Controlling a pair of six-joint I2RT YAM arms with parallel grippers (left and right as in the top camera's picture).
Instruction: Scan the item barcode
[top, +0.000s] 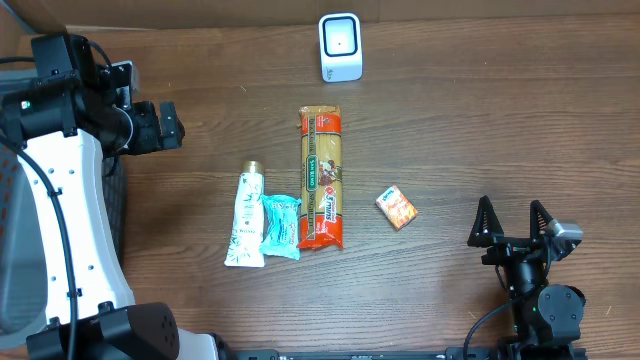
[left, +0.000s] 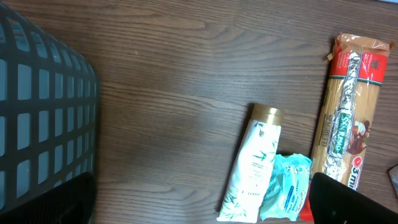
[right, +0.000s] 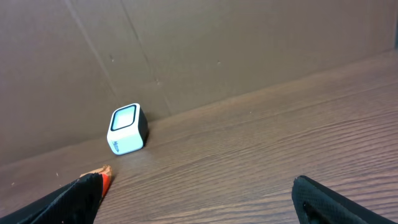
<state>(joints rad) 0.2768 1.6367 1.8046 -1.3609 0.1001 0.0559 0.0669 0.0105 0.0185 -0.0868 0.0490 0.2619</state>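
**mk:** Closest thing in our right wrist view is our own fingers, spread out to both edges of the frame with only bare table between them. So the right gripper is wide open and empty. Same story for the left gripper: jaws apart, holding nothing, hanging near the basket.

**jo:** ok so which item do we go for? Looks to us like nothing's been picked up yet.

**mk:** We'd take the small orange box. It lies to the left of the right gripper, about level with it, and that arm is clearly the nearer one. The box sits skewed, with its long side running diagonally.

**jo:** and the rest?

**mk:** The spaghetti pack is in the middle, long axis pointing pretty much at the scanner, which stands at the far edge of the table against the cardboard wall. Tucked against the pack's left side is a teal packet, then a white tube with its gold cap toward the far edge. Our left arm is nearer those.

**jo:** so we'd swing the right arm left for the box, then go forward and left to the scanner. We can't see a barcode on any face from here though.
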